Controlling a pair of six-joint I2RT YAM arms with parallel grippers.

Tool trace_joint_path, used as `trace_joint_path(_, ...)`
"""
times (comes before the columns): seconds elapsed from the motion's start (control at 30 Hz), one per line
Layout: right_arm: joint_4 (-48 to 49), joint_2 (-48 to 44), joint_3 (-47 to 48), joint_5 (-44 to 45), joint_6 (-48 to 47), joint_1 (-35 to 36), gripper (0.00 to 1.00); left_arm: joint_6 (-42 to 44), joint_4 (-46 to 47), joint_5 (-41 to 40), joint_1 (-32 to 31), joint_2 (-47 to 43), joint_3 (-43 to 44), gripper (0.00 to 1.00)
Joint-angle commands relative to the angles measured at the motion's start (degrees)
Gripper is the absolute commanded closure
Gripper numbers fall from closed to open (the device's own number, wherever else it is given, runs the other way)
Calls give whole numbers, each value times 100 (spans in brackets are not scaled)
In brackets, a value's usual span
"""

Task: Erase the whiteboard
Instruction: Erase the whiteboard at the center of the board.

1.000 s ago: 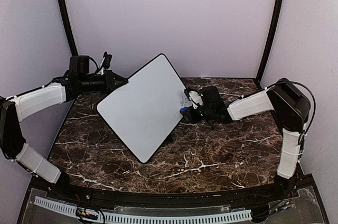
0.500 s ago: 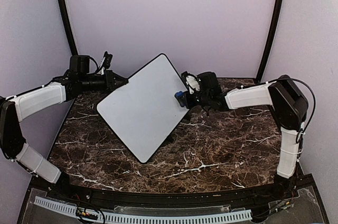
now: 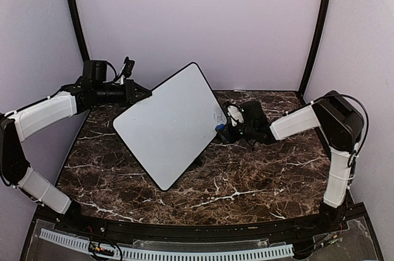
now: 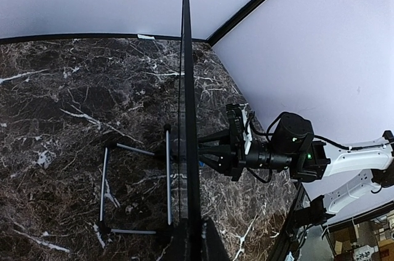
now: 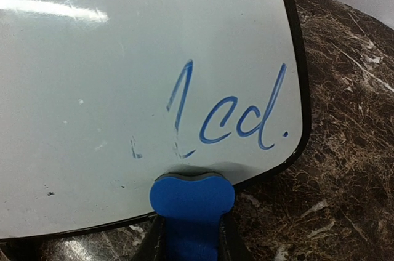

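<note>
Top external view first, since it gives you the whole layout. The bench [image 3: 246,175] is a glossy dark brown slab with white marble-style veining. The whiteboard [image 3: 169,122] stands over its left-middle part, tipped up and rotated so it reads like a diamond, with its low corner toward the middle of the bench and its high corner near the far edge.

The board is a big flat rectangle with a smooth, shiny white face, a thin black rim and rounded corners. Most of the face is clean. What's left is some blue cursive writing [image 5: 237,116] near the right-hand corner, something like "1cd." with a dot, plus a couple of half-wiped smudges to its left and a few tiny dark specks.

From the left wrist you see the board dead edge-on, just a thin dark line. A thin wire stand [image 4: 135,190] sits on the marble behind it.

Your left gripper [image 3: 143,95] is clamped tight on the board's upper-left edge. The rim runs straight into the jaws in the left wrist view.

Your right gripper [image 3: 226,127] is at the board's right corner, closed around the eraser [image 5: 192,202]. That's a small blue foam block with a peanut-shaped end and a thin grey layer on top. It sits right at the rim below the writing, and I can't tell if it's actually touching the board.
</note>
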Motion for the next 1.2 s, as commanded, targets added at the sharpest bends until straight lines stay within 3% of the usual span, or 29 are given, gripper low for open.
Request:
trace_joint_path(0.0,-116,-61,306,-326,-6,20,80,337,-128,625,-224,-200,82,100)
trace_joint_path(0.3,-575,175,1415,-548,-100,37,79,323,-36,619,-230,-195,-48,100)
trace_joint_path(0.77,-900,75,568,-530,-264,161,80,273,56,670,-230,-150,-98,100)
trace_joint_path(1.17,-1372,220,700,-539,-462,193,80,277,59,685,-230,-185,-128,100)
